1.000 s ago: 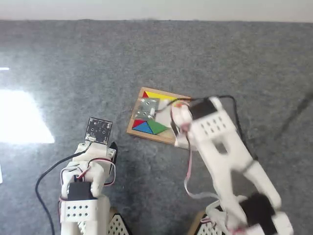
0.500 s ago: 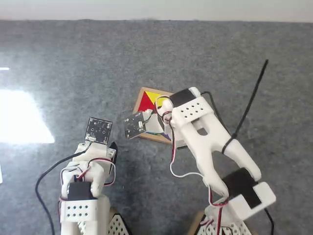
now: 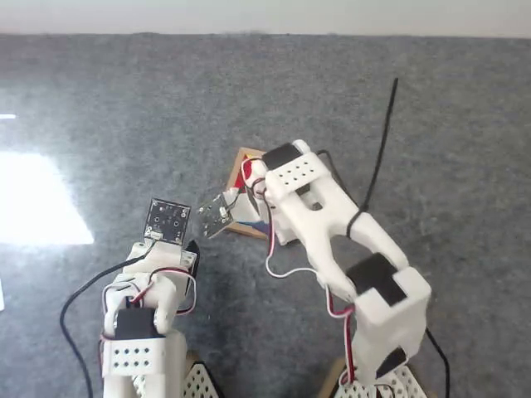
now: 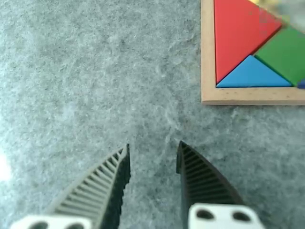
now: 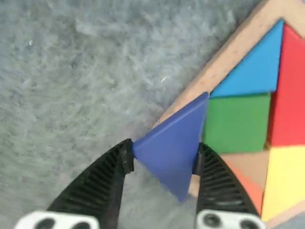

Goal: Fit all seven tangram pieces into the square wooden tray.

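Your right end effector point(image 5: 164, 155) pinches the dark blue triangle point(image 5: 174, 138) by its sides, over the wooden tray point(image 5: 228, 47) rim beside the green square point(image 5: 236, 124). Your left end effector point(image 4: 152, 155) stands partly open and empty above the grey worktop point(image 4: 71, 71). In the high view, the right arm point(image 3: 332, 224) hides most of the tray at frame centre.

Right arm point(image 3: 311, 203) has swung left across the wooden tray point(image 3: 242, 157) over the last second. Wrist was over the tray's right side, now over its left half. Wrist camera board point(image 3: 214, 217) has gone from above the tray's middle to beyond its left rim. Right gripper point(image 5: 162, 160), clamped on the dark blue triangle point(image 5: 174, 148), now at the tray's near rim. From above, yellow piece point(image 5: 281, 181), light blue piece point(image 5: 252, 67) and green piece point(image 5: 236, 124), exposed earlier, now lie under the arm
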You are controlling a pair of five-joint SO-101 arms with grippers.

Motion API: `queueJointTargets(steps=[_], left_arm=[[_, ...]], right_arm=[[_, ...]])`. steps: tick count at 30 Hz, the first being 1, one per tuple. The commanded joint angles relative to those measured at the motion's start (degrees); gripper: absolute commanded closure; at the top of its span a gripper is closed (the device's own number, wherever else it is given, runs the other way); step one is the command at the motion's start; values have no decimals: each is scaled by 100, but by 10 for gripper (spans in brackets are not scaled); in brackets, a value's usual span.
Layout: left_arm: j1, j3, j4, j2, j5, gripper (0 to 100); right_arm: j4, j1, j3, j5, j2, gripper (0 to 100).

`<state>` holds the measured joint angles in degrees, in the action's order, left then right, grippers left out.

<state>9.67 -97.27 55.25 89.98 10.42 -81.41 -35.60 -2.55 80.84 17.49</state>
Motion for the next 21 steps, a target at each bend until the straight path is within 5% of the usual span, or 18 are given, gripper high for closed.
queueJointTargets(steps=[1, 15, 21], left_arm=[[35, 48, 0, 88, 70, 848], [35, 48, 0, 88, 70, 848], [35, 48, 0, 88, 70, 848]], right_arm=[[31, -57, 642, 404, 303, 924], [-4, 488, 1266, 360, 769, 856], [-497, 488, 1521, -844, 585, 855]])
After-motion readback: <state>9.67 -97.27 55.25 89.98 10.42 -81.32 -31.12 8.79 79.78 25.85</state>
